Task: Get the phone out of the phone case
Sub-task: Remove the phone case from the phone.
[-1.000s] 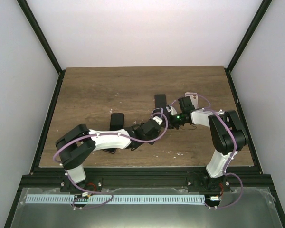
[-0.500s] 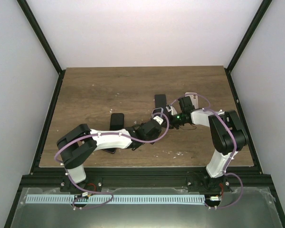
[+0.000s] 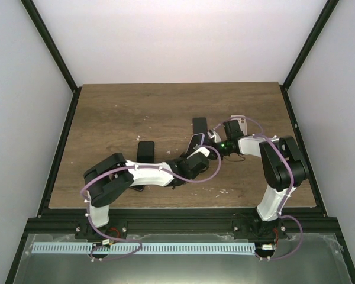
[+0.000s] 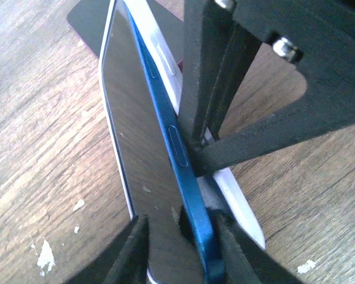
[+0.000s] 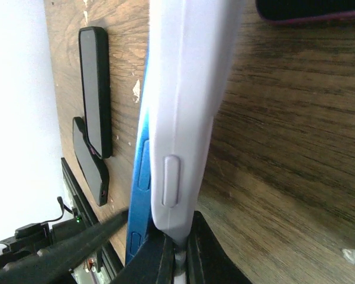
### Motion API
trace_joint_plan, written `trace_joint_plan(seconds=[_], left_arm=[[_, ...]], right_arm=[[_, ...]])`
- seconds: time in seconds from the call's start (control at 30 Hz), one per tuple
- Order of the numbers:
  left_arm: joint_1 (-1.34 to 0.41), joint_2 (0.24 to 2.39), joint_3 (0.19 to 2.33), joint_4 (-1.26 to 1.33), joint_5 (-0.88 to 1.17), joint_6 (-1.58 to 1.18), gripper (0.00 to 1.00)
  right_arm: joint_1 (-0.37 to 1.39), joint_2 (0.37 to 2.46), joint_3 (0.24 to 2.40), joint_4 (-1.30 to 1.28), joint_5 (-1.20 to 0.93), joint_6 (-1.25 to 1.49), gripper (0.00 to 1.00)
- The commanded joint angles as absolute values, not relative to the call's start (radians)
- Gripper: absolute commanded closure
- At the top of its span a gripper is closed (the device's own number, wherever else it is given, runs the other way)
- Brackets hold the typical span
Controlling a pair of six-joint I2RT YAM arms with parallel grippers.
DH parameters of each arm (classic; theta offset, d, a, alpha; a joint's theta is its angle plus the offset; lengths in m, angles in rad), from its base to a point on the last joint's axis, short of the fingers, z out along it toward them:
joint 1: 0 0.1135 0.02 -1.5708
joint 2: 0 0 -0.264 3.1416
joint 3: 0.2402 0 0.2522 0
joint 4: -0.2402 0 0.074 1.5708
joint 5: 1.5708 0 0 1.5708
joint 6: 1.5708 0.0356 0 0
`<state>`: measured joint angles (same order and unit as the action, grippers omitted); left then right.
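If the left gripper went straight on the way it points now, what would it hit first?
Most likely the right gripper, whose black fingers clamp the white case directly ahead. The left gripper straddles the edge of the blue phone, so it would slide along that toward them; exact depth is unclear.

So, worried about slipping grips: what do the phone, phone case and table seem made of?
Phone: glossy glass-like screen, smooth blue rim, metal or plastic. Phone case: matte white, likely soft plastic, with moulded button bump. Table: matte wood grain, perhaps laminate, pale flecks.
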<state>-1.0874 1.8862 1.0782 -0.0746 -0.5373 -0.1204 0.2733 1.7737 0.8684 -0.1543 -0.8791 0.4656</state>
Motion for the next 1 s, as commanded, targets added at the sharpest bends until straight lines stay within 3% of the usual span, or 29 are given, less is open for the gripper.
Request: trace_joint_plan(seconds=[0.0, 0.1, 0.23, 0.6, 0.97], left_arm=[[-1.081, 1.902, 1.085, -0.088, -0.659, -0.061, 0.75], [-1.081, 1.877, 1.075, -0.088, -0.672, -0.062, 0.9], [-1.08, 1.828, 1.057, -0.086, -0.674, -0.08, 1.0], [-1.019, 1.645, 1.032, -0.093, -0.584, -0.226, 1.0], [-0.937, 1.501, 0.968, -0.069, -0.402, -0.308, 1.0]], right_arm=[[0.28, 1.765, 0.9, -0.142, -1.006, 0.465, 0.99], [0.28, 1.756, 0.9, -0.144, -0.998, 0.459, 0.99], [0.28, 1.728, 0.9, -0.148, -0.952, 0.439, 0.99], [0.28, 1.655, 0.934, -0.232, -0.552, 0.318, 0.99], [0.275, 1.58, 0.958, -0.242, -0.34, 0.315, 0.99]])
